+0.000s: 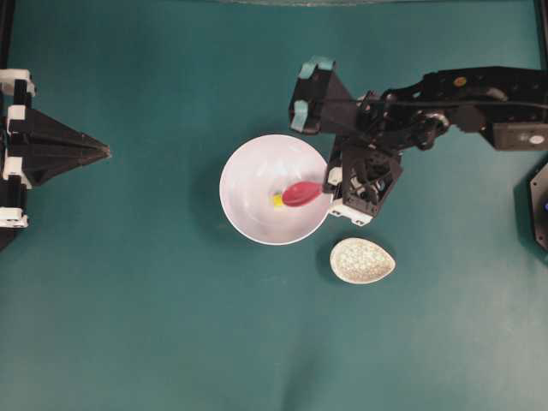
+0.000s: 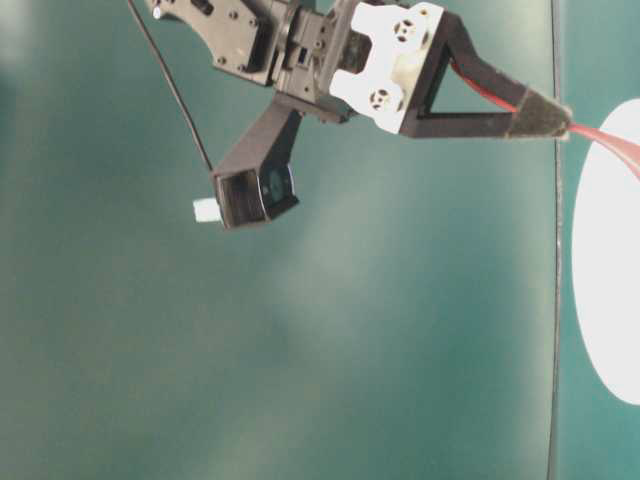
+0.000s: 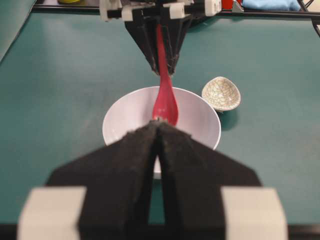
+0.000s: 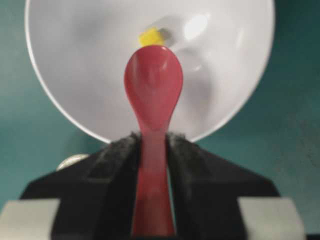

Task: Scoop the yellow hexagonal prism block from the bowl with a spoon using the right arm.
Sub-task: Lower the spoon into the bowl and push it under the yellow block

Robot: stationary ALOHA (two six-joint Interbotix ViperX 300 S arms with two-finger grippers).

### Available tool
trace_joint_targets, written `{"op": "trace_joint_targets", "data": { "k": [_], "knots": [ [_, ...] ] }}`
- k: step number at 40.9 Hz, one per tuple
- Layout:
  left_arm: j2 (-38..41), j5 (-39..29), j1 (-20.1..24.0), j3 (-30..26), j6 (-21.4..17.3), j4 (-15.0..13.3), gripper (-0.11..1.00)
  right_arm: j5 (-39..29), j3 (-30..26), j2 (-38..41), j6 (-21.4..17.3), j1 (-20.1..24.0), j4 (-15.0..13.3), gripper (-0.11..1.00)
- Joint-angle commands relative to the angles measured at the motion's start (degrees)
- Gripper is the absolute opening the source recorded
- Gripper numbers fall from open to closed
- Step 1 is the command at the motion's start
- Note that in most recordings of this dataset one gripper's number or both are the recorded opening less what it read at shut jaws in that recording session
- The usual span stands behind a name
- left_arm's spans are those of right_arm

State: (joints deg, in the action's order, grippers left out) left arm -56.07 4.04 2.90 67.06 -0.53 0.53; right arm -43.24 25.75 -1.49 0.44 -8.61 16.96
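Spoon (image 4: 152,95) is pinched by the handle in right gripper (image 4: 152,150), scoop held inside bowl (image 1: 248,171), tip just beside yellow block (image 4: 150,36). Left gripper (image 3: 159,131) is seen pressed together, well apart.

Count of what sits on the green table (image 1: 154,325): two dishes, one spoon, one block, two arms.

There is one large white bowl (image 1: 248,175), and one small speckled egg-shaped dish (image 1: 362,260) lies just beside it, which makes two dishes in all. One red spoon (image 1: 300,193) shows, with its scoop over the bowl, and one tiny yellow block (image 1: 278,201) lies inside the bowl at the scoop's tip. Two black robot arms are in view, each ending in one gripper: the left gripper (image 1: 104,152) and the right gripper (image 1: 329,186), two grippers together.
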Motion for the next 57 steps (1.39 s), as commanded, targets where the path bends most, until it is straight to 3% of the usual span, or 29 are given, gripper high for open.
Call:
{"op": "trace_joint_targets", "data": {
  "k": [1,38,57],
  "knots": [
    [0.5,0.2,0.1,-1.3,-0.1,0.2,0.04,-1.3,-2.2,-0.4,-0.1,0.4,-0.1,0.25],
    [0.4,-0.2,0.1,-1.3,-0.1,0.2,0.04,-1.5,-3.3,2.1,-0.1,0.6,-0.2,0.25],
    [0.1,-0.5,0.1,-1.4,-0.1,0.2,0.04,3.7,-3.3,3.7,0.4,0.6,-0.3,0.25]
  ]
}}
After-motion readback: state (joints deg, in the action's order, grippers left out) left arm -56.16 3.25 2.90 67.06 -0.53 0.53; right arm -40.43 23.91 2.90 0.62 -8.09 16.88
